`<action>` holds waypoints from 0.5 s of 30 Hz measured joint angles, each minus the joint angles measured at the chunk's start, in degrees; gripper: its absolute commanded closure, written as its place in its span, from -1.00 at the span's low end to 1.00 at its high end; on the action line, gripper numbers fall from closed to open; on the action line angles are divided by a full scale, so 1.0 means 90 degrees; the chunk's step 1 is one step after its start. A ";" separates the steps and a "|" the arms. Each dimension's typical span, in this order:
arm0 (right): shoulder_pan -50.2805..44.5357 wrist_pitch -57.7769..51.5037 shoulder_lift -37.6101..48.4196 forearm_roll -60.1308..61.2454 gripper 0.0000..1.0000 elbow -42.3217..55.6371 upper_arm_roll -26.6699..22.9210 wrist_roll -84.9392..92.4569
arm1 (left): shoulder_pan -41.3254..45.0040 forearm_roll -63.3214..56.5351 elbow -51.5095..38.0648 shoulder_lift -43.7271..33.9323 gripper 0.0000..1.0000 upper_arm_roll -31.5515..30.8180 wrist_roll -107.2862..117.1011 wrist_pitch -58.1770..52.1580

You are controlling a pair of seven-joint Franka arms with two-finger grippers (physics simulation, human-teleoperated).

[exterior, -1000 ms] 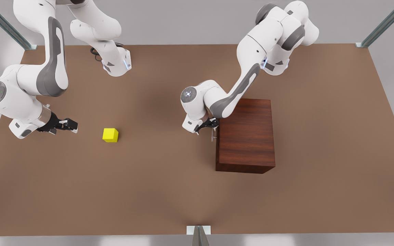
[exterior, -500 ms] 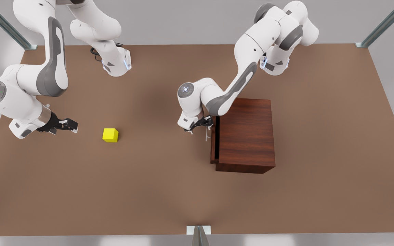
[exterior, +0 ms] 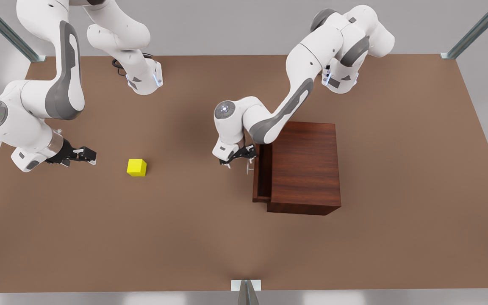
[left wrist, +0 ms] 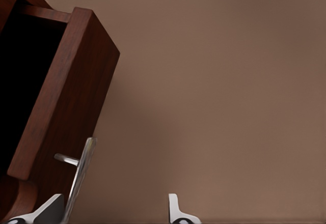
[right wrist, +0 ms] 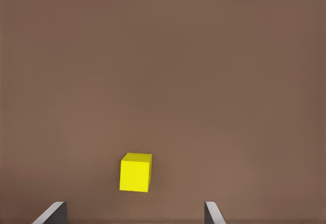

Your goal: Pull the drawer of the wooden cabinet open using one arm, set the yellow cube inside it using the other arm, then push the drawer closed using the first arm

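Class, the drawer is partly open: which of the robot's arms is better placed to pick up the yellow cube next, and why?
The right. Its open right gripper faces the yellow cube close by on the table, while the left gripper is at the drawer handle.

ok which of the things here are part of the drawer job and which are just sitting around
In the job:
- drawer, partly open
- cabinet
- cube, on the table
- left gripper, at the drawer handle
- right gripper, open, waiting beside the cube

Sitting around:
- table
- metal frame posts
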State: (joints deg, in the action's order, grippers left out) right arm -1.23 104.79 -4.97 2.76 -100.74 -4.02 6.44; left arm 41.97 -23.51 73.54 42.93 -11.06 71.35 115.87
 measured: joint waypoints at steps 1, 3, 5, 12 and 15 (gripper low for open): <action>0.0000 0.0000 0.0000 0.0000 -1.00 0.0000 0.0000 0.0000 | 0.0019 -0.0001 -0.0021 0.0011 -1.00 0.0005 0.0007 0.0002; 0.0000 0.0000 0.0000 0.0000 -1.00 -0.0001 0.0000 0.0000 | 0.0047 -0.0003 -0.0066 0.0044 -1.00 0.0008 0.0019 0.0003; 0.0000 0.0000 0.0000 0.0000 -1.00 0.0002 0.0001 0.0000 | 0.0079 -0.0007 -0.0143 0.0119 -1.00 0.0009 0.0032 0.0004; 0.0000 0.0002 0.0000 0.0000 -1.00 0.0005 0.0000 0.0001 | 0.0158 -0.0019 -0.0305 0.0254 -1.00 0.0017 0.0063 0.0028; 0.0000 0.0001 0.0000 0.0000 -1.00 0.0008 0.0000 0.0001 | 0.0199 -0.0021 -0.0383 0.0282 -1.00 0.0023 0.0073 0.0035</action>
State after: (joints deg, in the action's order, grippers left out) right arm -1.22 104.81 -4.97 2.76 -100.67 -4.02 6.45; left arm 43.76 -23.70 70.10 45.47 -10.85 72.01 116.18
